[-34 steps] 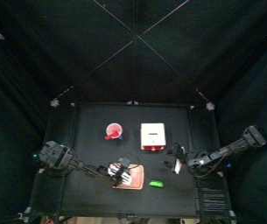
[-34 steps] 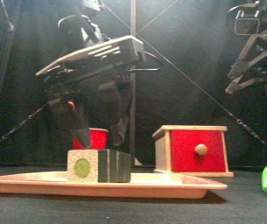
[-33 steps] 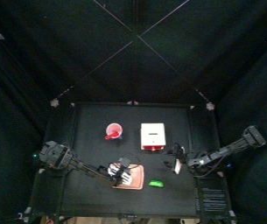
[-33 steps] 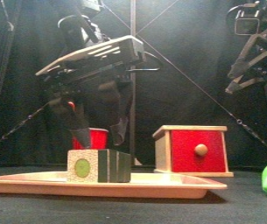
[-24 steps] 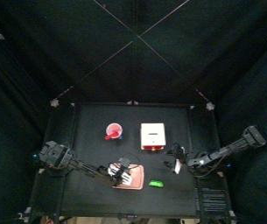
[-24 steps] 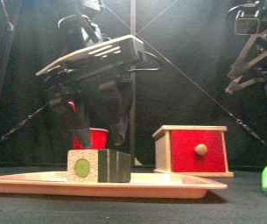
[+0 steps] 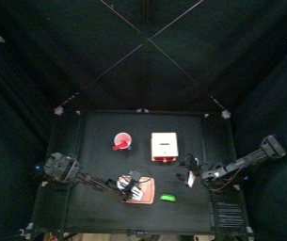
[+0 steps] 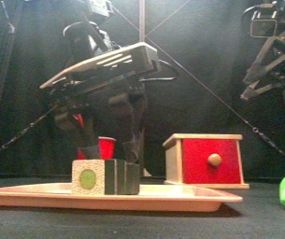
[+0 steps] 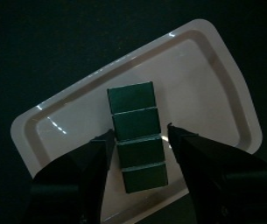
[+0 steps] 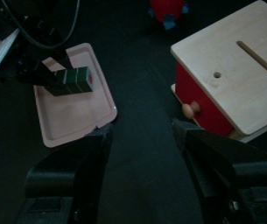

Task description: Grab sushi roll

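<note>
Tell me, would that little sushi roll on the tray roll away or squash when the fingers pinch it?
Probably neither. The sushi roll looks blocky with flat dark sides, so it should sit still on the tray. It seems a rigid toy, likely light. The left gripper straddles it, open.

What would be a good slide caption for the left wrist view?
Left gripper open above the dark-sided sushi roll lying on a pale tray.

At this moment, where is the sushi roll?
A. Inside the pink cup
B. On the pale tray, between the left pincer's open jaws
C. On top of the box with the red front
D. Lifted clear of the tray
B: the left wrist view shows the sushi roll lying on the tray, with the left pincer open astride it.
</note>
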